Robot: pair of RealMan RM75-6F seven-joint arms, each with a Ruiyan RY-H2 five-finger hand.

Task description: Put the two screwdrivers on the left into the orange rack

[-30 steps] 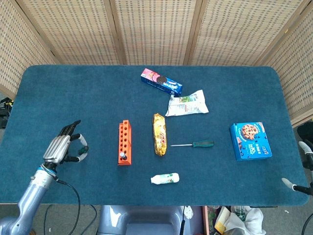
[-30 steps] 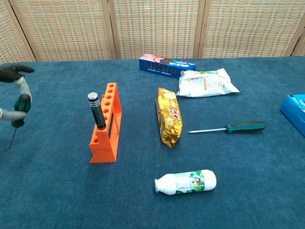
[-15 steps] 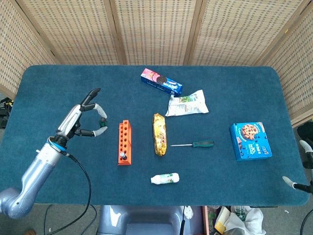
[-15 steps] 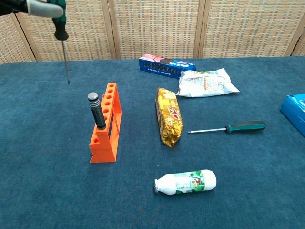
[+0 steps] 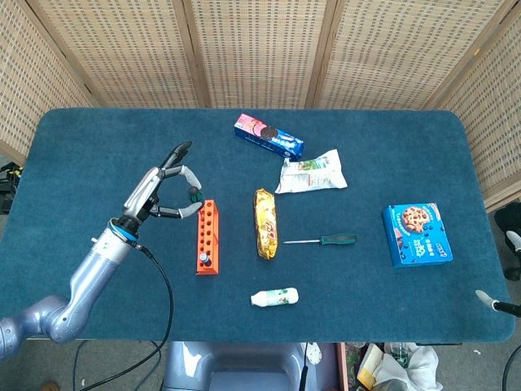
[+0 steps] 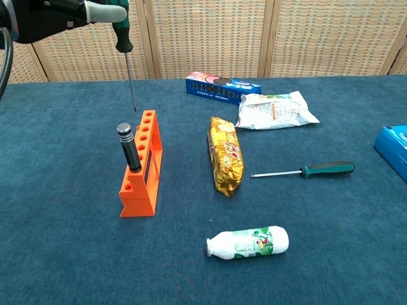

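Left hand: fingers pinching green screwdriver, upright, tip above orange rack. Black-handled screwdriver in rack.

A blue-carpeted table with rounded corners fills the scene. Woven wicker screen panels in wooden frames enclose its far, left and right sides. Lighting is even.

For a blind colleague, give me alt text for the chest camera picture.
The robot's left hand holds a thin green-handled screwdriver upright, tip down, above the orange plastic rack, which already holds a black-handled screwdriver on the blue table.
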